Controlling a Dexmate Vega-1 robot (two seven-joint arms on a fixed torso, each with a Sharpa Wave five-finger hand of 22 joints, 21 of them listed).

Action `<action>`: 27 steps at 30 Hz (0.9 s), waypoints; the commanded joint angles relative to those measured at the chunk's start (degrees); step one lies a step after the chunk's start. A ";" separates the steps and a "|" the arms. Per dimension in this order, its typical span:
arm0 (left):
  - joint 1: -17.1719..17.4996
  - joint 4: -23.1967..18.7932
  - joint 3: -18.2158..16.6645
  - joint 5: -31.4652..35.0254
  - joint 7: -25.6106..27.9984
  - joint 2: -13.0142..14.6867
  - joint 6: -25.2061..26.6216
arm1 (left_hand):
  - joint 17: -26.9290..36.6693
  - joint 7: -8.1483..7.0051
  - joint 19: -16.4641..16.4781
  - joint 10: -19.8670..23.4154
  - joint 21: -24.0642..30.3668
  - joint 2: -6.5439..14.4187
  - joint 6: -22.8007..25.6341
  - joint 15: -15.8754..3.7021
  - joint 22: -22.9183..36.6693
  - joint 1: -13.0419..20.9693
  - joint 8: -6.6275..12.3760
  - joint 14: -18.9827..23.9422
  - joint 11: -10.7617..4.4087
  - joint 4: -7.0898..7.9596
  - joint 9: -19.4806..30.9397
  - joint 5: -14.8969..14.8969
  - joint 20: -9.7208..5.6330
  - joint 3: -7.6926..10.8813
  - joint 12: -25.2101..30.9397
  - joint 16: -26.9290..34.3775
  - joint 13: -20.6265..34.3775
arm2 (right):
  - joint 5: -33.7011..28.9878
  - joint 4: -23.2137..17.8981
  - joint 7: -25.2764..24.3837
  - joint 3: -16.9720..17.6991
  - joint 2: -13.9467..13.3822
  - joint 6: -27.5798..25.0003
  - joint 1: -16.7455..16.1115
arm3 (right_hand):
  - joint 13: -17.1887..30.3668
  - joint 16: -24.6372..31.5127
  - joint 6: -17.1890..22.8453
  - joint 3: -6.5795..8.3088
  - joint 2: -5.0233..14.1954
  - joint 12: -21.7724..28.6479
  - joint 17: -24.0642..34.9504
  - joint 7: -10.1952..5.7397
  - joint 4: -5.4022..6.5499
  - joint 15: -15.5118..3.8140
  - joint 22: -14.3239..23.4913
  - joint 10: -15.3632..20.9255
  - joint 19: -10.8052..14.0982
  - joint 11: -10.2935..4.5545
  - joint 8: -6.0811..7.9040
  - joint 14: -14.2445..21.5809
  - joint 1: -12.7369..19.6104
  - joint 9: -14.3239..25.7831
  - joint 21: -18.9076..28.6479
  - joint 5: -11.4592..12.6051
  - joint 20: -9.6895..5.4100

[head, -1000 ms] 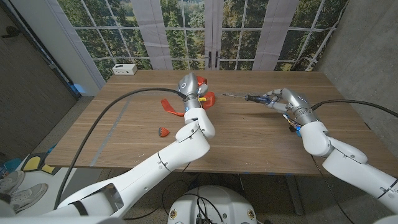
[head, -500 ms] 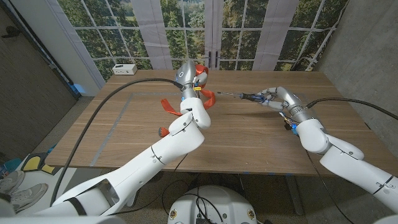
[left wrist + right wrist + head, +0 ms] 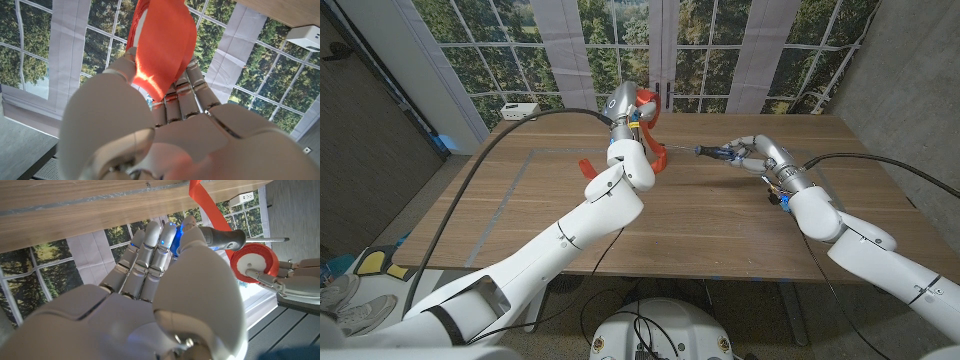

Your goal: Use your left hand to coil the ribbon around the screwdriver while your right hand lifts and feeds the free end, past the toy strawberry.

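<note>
My left hand (image 3: 623, 104) is raised over the far middle of the table and grips a red ribbon roll (image 3: 646, 104). The left wrist view shows the ribbon (image 3: 162, 45) pinched between thumb and fingers. A red strip (image 3: 657, 159) hangs from the roll down to the table, its end (image 3: 590, 168) lying left of my arm. My right hand (image 3: 761, 156) holds the screwdriver (image 3: 712, 152) by its blue-black handle (image 3: 220, 237), shaft level and pointing at the ribbon. The roll (image 3: 255, 262) sits just off the shaft tip in the right wrist view.
A white box (image 3: 517, 109) stands at the table's back left corner. My left forearm (image 3: 620, 190) crosses the table's middle. A window wall lies behind the far edge. Bare wood (image 3: 740, 230) stretches along the front.
My left hand has risen and moved back with the ribbon roll, drawing the strip up. My right hand has carried the screwdriver to the left, toward the roll.
</note>
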 commanded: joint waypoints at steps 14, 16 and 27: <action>-3.33 -2.89 -0.69 -0.77 -5.20 0.75 -3.57 | 7.00 -6.65 -0.66 12.97 2.11 4.63 9.67 -14.12 0.02 3.97 -0.43 10.46 -12.50 0.99 2.07 0.29 -0.32 1.74 2.59 -0.36 8.25 | -3.60 3.67 1.65 -6.20 4.17 2.71 7.64 | 0.23 0.95 12.79 -0.43 2.21 -0.56 -0.41 2.44 0.16 -5.68 -0.21 0.34 -0.38 -0.04 -0.06 0.08 -0.97 3.36 1.33 0.10 -1.05; -3.50 -3.38 -0.61 -0.53 -5.57 0.93 -3.49 | 7.05 -6.61 -0.69 12.93 2.33 4.68 9.71 -14.16 -0.01 3.96 -0.47 10.48 -12.55 1.00 2.12 0.30 -0.32 1.77 2.58 -0.40 8.33 | -2.27 5.19 3.12 -6.80 4.81 3.02 8.92 | 0.16 1.00 12.86 -0.40 2.25 -0.61 -0.49 2.47 0.10 -5.75 -0.25 0.45 -0.35 0.06 -0.11 0.04 -0.84 3.38 1.50 0.11 -1.00; -1.59 -7.71 -4.19 -5.27 -10.27 3.27 -5.21 | 7.17 -6.68 -0.98 13.05 3.22 4.63 9.76 -14.13 -0.16 3.92 -0.68 10.65 -12.60 0.94 2.34 0.35 -0.29 1.91 2.65 -0.60 8.70 | -4.79 8.30 3.32 -10.26 7.00 1.25 13.21 | 0.15 1.24 12.95 -0.49 2.35 -0.83 -0.79 2.55 0.13 -5.73 -0.44 0.56 -0.62 0.14 -0.41 -0.08 -0.79 3.47 2.06 0.06 -0.98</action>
